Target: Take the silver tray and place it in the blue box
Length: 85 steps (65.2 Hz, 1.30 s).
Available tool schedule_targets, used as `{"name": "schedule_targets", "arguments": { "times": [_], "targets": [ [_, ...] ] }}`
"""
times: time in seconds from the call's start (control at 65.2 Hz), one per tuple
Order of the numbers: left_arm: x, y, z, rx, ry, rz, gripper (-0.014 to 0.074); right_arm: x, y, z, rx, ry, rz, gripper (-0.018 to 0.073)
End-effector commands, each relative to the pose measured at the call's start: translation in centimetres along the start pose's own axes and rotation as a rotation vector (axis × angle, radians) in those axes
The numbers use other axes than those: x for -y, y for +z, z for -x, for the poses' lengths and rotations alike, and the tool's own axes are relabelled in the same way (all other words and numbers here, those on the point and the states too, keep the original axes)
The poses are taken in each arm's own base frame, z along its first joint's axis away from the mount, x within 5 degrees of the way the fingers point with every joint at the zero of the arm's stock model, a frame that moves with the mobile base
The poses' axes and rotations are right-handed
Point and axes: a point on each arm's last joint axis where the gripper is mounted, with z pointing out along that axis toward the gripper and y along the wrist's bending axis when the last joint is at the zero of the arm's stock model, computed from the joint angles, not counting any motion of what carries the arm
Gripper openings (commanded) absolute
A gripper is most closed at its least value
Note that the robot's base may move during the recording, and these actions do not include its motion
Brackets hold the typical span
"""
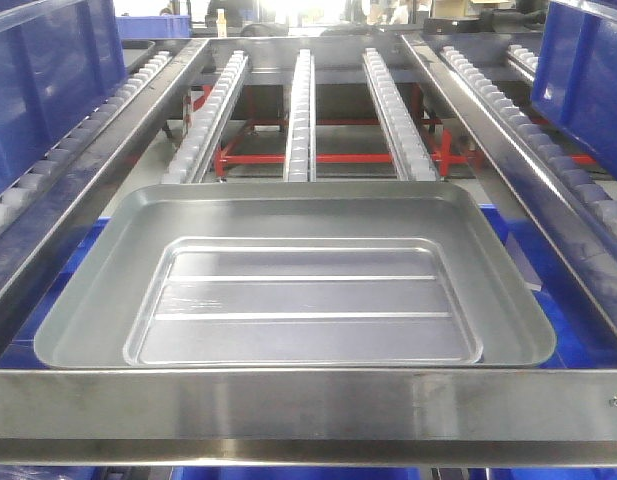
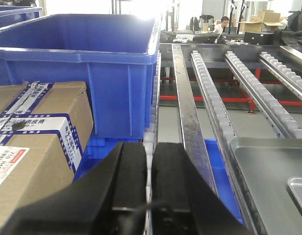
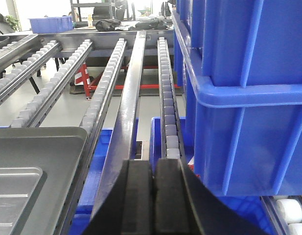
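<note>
Both pairs of jaws are pressed together with nothing between them. The left jaws' black fingers [image 2: 131, 191] meet at a thin seam in the left wrist view. The right jaws' black fingers [image 3: 138, 196] sit the same way in the right wrist view.

The large, shallow, rectangular tray of shiny silver metal [image 1: 298, 290] lies flat, open side up, in the middle lane of a steel roller rack [image 1: 300, 110]. Its near rim is just behind the rack's flat steel front bar [image 1: 308, 400]. Two long ridges run across its recessed centre panel. Both pairs of jaws point level and forward, held back in front of the rack with the silver tray; neither touches the tray.

A big, deep, bright-blue plastic box [image 2: 92, 73] with ribbed walls and a thick lipped rim stands open-topped on the left lane, apart from the tray. A brown cardboard carton with blue-and-white tape [image 2: 38, 132] stands just beside the blue box. Stacked blue plastic crates [image 3: 248, 98] fill the right lane. More blue plastic shows below the rack, too hidden to identify.
</note>
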Motion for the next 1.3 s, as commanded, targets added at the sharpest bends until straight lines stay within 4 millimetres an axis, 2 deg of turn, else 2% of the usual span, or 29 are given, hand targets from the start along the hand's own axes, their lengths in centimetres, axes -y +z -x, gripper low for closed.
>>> {"name": "schedule_targets", "arguments": {
  "times": [0.0,0.123,0.276,0.414,0.537,0.628,0.751,0.981,1.134,1.288],
  "targets": [
    [0.0,-0.1,0.4,0.099,-0.007,0.006,0.001,-0.1,-0.3,1.7,0.141,-0.005,0.005,0.0049],
    [-0.1,-0.1,1.4,0.084,-0.007,0.004,0.001,-0.2,-0.4,2.5,0.154,-0.009,0.006,0.0049],
    [-0.1,-0.1,5.3,-0.056,-0.007,-0.009,0.001,-0.3,-0.6,6.0,0.08,-0.102,-0.013,0.0049],
    [-0.2,1.0,8.9,-0.214,-0.006,-0.02,0.001,-0.3,0.9,8.5,-0.172,-0.094,-0.037,0.0049],
    [-0.2,2.9,9.9,-0.452,0.001,-0.03,0.001,-0.4,2.9,9.4,-0.452,-0.069,-0.054,0.0049],
    [0.1,4.9,9.5,-0.653,-0.03,-0.051,0.001,-0.5,4.7,9.8,-0.591,-0.045,-0.054,0.0049],
    [0.7,7.2,8.1,-0.794,-0.133,-0.087,0.001,-0.7,6.5,10.1,-0.6,-0.001,-0.039,0.0049],
    [1.5,10.4,5.2,-0.968,-0.267,-0.101,0.001,-0.9,7.0,10.1,-0.581,0.028,-0.029,0.0049],
    [1.6,12.3,3.2,-1.048,-0.303,-0.083,0.001,-0.9,8.1,7.4,-0.846,0.044,-0.036,0.005],
    [2.1,13.4,2.4,-1.069,-0.343,-0.088,0.001,-1.1,10.5,5.7,-0.945,0.121,-0.044,0.0058]
  ]
}}
